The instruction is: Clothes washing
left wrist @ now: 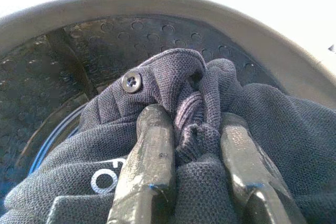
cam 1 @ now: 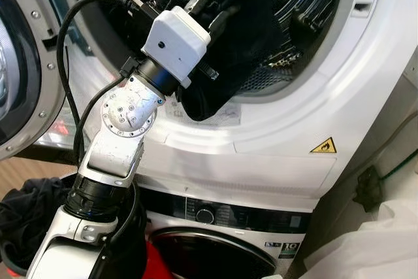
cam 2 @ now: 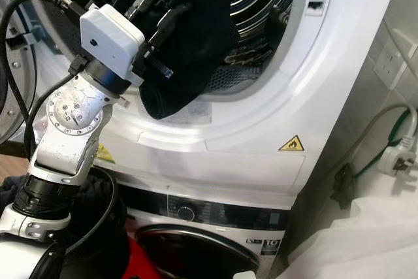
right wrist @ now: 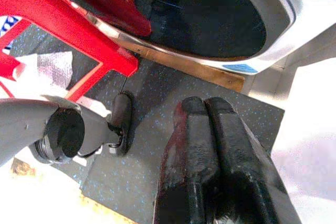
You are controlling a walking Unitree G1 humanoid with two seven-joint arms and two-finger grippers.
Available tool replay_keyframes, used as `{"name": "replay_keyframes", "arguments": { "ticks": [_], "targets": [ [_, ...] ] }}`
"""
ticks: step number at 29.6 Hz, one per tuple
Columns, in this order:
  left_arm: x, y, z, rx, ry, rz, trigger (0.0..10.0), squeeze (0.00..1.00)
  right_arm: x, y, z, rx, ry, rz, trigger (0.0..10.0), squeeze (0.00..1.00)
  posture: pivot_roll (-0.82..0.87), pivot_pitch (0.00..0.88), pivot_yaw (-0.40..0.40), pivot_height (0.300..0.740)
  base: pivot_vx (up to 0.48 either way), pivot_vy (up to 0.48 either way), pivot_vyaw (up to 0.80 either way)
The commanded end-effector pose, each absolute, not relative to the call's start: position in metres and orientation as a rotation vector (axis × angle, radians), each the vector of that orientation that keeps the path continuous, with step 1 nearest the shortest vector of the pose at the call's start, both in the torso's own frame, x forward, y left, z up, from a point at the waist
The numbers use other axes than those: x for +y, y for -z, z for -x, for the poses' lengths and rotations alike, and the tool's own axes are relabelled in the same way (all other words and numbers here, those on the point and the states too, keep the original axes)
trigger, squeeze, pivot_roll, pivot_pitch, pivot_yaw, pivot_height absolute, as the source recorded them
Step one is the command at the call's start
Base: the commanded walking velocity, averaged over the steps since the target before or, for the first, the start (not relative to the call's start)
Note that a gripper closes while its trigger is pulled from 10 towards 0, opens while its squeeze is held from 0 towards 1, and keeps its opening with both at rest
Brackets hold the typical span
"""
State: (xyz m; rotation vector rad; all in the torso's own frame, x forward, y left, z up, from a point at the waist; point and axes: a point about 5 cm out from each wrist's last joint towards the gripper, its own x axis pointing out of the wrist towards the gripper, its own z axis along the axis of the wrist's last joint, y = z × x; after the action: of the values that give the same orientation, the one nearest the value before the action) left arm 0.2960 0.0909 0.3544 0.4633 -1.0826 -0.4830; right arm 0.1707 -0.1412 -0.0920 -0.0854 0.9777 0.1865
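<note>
Black knitted cotton garment with white lettering [cam 1: 235, 37]; glossy white metal tumble dryer [cam 1: 339, 96] bearing a yellow triangular warning sticker [cam 1: 324, 146]; red plastic stool [right wrist: 58, 14].

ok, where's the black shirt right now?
The black shirt hangs over the rim of the upper drum, pinched in the left gripper, above the lower machine.
</note>
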Motion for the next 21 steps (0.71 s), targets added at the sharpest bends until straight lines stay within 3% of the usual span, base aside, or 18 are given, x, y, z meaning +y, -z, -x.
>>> {"name": "replay_keyframes", "arguments": {
  "ticks": [1,21],
  "targets": [
    [0.0925,-0.3653,-0.2907,-1.134,0.482,-0.461,10.0,0.00,-0.1383,0.0928,-0.1689,0.983,-0.185,0.070,10.0,0.00,0.09,0.000,0.088,0.740,0.394,0.000,0.00],
    [0.0869,-0.3657,-0.2876,-1.135,0.530,-0.443,10.0,0.00,-0.1379,0.0939,-0.1663,0.988,-0.183,0.066,10.0,0.00,0.08,0.000,0.091,0.740,0.397,0.000,0.00]
  ]
}}
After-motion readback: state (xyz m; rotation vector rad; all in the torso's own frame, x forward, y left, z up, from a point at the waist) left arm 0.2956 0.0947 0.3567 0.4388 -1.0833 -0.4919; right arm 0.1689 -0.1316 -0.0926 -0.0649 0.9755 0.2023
